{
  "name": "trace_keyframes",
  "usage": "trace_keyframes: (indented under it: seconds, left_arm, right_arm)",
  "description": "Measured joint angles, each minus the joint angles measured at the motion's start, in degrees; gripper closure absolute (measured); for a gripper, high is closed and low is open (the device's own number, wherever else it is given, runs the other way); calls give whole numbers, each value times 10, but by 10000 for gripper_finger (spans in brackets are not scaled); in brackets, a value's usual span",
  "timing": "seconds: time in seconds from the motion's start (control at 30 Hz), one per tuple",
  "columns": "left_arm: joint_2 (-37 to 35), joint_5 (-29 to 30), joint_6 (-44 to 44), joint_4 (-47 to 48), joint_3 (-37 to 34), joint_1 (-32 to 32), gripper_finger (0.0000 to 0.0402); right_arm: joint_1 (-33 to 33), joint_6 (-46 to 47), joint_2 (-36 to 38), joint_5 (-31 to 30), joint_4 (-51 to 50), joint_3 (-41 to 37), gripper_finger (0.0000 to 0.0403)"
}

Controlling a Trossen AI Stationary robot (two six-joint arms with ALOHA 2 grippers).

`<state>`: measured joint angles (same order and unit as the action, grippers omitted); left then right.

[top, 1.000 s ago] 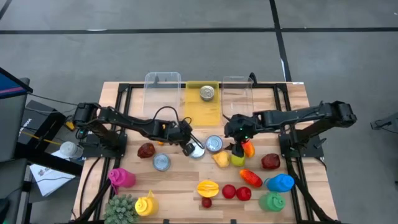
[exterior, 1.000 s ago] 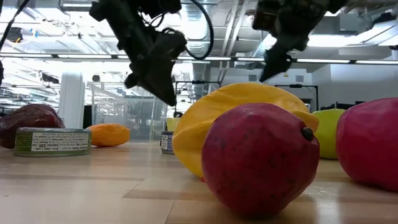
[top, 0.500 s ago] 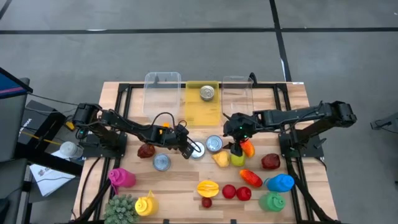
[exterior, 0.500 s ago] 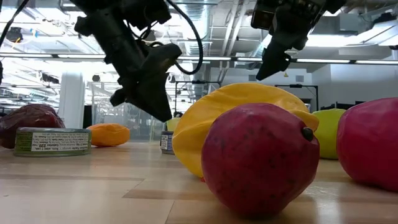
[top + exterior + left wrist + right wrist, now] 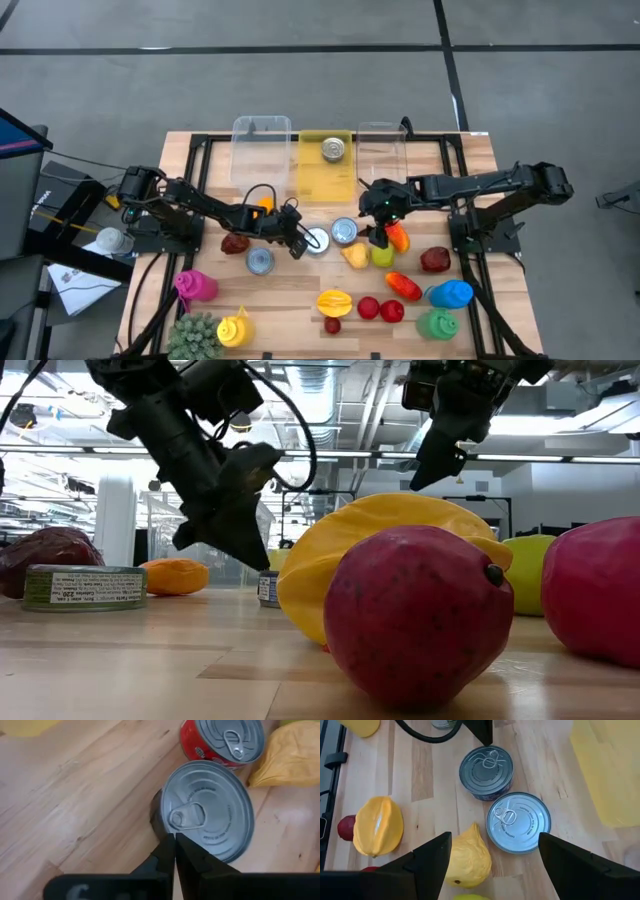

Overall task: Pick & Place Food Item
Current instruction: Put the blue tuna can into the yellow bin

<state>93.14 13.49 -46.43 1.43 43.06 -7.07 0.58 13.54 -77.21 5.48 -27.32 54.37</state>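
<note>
Left gripper (image 5: 174, 840) fingers pressed together, holding nothing, tips at rim of silver can (image 5: 210, 810) just ahead. Red-sided can (image 5: 225, 740) beyond it. Right gripper (image 5: 490, 855) spread apart, hovering over both cans.

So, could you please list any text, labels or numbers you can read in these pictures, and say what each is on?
Flat can, low view: its green and white label carries print, too blurred to read.
Red-walled can, left wrist view: small white marks on its side, too small to read.
Silver can lid, left wrist view: faint embossed lettering around the pull tab, not legible.
Can lids, right wrist view: faint lettering, too small to read.
</note>
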Motion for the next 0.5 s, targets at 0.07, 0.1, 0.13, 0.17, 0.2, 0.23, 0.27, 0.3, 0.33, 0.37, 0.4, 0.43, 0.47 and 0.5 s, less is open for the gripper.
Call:
trace_keyframes:
  seconds: [0.07, 0.1, 0.13, 0.17, 0.2, 0.23, 0.27, 0.3, 0.33, 0.37, 0.4, 0.43, 0.47, 0.5]
  left_arm:
    - [5, 0, -6, -6, -5, 0, 401]
    - [6, 1, -8, -10, -8, 0, 401]
    - [5, 2, -8, -13, -11, 0, 401]
    - [5, 3, -9, -16, -14, 0, 401]
    - [7, 4, -10, -18, -17, 0, 401]
    - [9, 5, -10, -18, -18, 0, 401]
    - [9, 5, -10, -18, -20, 0, 401]
    - [9, 5, -10, -16, -21, 0, 401]
    - [9, 5, -11, -13, -22, 0, 401]
    - [10, 5, -15, -11, -24, 0, 401]
    - [10, 5, -19, -10, -26, 0, 401]
    - [10, 6, -21, -8, -28, 0, 401]
    - [10, 6, -21, -3, -29, 0, 401]
    - [10, 5, -21, 3, -29, 0, 401]
  right_arm:
    - [-1, 0, 0, 0, 1, 0, 111]
    - [-2, 0, 0, 0, 1, 0, 111]
    - [-3, 0, 0, 0, 2, 0, 111]
    - [-3, 0, 0, 0, 2, 0, 111]
    - [-3, 0, 0, 0, 3, 0, 111]
    - [-3, 0, 0, 0, 4, 0, 111]
    - [-4, 0, 0, 0, 5, 0, 111]
    - [-4, 0, 0, 0, 7, 0, 111]
    - [-4, 0, 0, 0, 8, 0, 111]
    - [-4, 0, 0, 0, 8, 0, 111]
    - [-4, 0, 0, 0, 8, 0, 111]
    - [-4, 0, 0, 0, 8, 0, 111]
    - [-4, 0, 0, 0, 9, 0, 111]
    - [-4, 0, 0, 0, 11, 0, 111]
